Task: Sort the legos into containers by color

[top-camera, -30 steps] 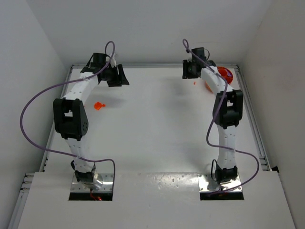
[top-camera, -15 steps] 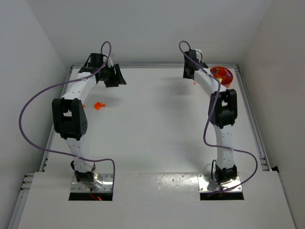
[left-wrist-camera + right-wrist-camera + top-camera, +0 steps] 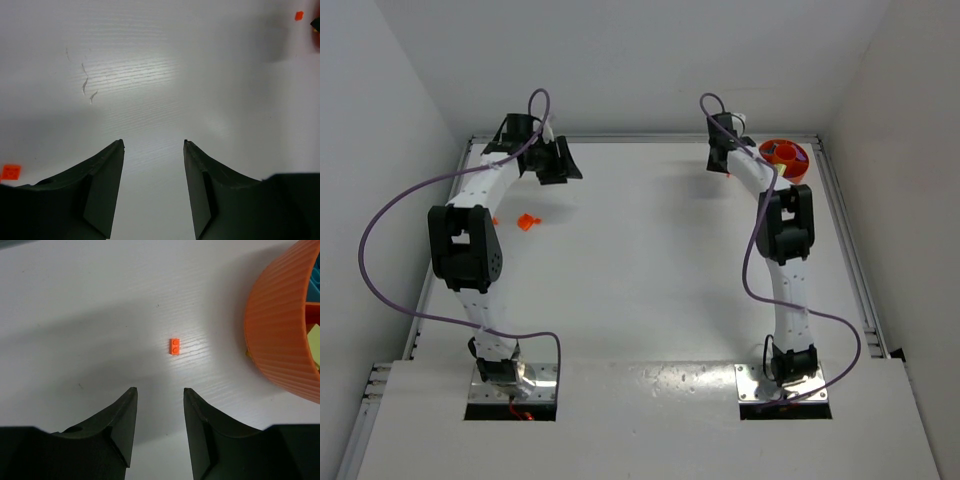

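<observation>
A tiny orange-red lego [image 3: 174, 346] lies flat on the white table just ahead of my right gripper [image 3: 160, 390], which is open and empty a little above the surface. The container, an orange ribbed bowl [image 3: 280, 330], stands right of that brick, with blue and yellow-green showing in its compartments. From above, the bowl [image 3: 785, 157] sits in the far right corner beside the right gripper [image 3: 719, 160]. My left gripper [image 3: 153, 144] is open over bare table with nothing between its fingers. It hangs at the far left [image 3: 560, 163]. One orange lego [image 3: 11, 171] lies to its lower left.
Another orange lego [image 3: 527, 221] and a smaller orange piece [image 3: 496, 220] lie beside the left arm. White walls close in the table at the back and on both sides. A far orange brick [image 3: 299, 15] shows at the left wrist view's top right.
The right arm has swung partly off the bowl, more of which now shows from above, and its gripper has shifted slightly toward the back. The left arm has barely moved.
</observation>
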Available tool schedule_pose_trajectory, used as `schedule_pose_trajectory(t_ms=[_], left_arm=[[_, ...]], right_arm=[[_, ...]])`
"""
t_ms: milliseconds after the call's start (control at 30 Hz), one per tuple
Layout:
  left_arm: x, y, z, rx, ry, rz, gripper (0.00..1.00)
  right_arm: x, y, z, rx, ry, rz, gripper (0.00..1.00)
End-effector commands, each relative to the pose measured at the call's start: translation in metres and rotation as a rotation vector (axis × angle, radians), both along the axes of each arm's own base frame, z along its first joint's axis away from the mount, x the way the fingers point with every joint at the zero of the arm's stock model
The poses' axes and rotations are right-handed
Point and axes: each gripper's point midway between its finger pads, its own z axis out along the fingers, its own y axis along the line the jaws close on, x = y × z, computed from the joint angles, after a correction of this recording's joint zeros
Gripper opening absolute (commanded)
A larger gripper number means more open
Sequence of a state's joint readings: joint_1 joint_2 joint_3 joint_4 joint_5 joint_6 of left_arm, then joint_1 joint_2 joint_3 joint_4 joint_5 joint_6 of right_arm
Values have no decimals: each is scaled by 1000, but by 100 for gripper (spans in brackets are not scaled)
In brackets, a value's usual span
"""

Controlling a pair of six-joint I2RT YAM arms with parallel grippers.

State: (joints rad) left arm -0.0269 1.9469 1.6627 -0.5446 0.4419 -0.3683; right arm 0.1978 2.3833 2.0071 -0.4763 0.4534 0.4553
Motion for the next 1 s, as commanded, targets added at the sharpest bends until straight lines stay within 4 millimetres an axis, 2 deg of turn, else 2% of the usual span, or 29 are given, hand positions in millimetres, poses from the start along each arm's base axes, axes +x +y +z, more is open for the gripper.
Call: schedule_pose_trajectory(t_ms=[0, 33, 100, 133, 200, 267, 400, 533, 667, 967], left_arm=[[1, 2, 7, -15, -23, 4, 56], [1, 2, 7, -15, -23, 4, 56], [1, 2, 11, -15, -32, 4, 56], [-1, 2, 7, -15, -21, 4, 56], [0, 2, 8, -15, -30, 4, 56], [-1, 2, 5, -15, -21, 4, 56], [-2, 0, 5, -23, -21, -3, 56], [-1, -2, 7, -35, -26, -4, 56], [-1, -2, 7, -35, -26, -4, 56], [-1, 2, 8, -42, -26, -1, 56]], right_arm=[[13, -5, 11, 26, -51, -37, 43], [12, -4, 4, 32, -39, -31, 43], [13, -9, 4, 32, -39, -40, 43], [12, -8, -2, 36, -27, -34, 43], [13, -14, -2, 29, -24, -37, 41], [13, -13, -3, 31, -20, -24, 41], [13, -19, -12, 35, -3, 4, 38], [14, -17, -25, 55, 20, 43, 38], [14, -14, -25, 64, 26, 69, 38], [13, -14, -41, 49, 51, 83, 38]])
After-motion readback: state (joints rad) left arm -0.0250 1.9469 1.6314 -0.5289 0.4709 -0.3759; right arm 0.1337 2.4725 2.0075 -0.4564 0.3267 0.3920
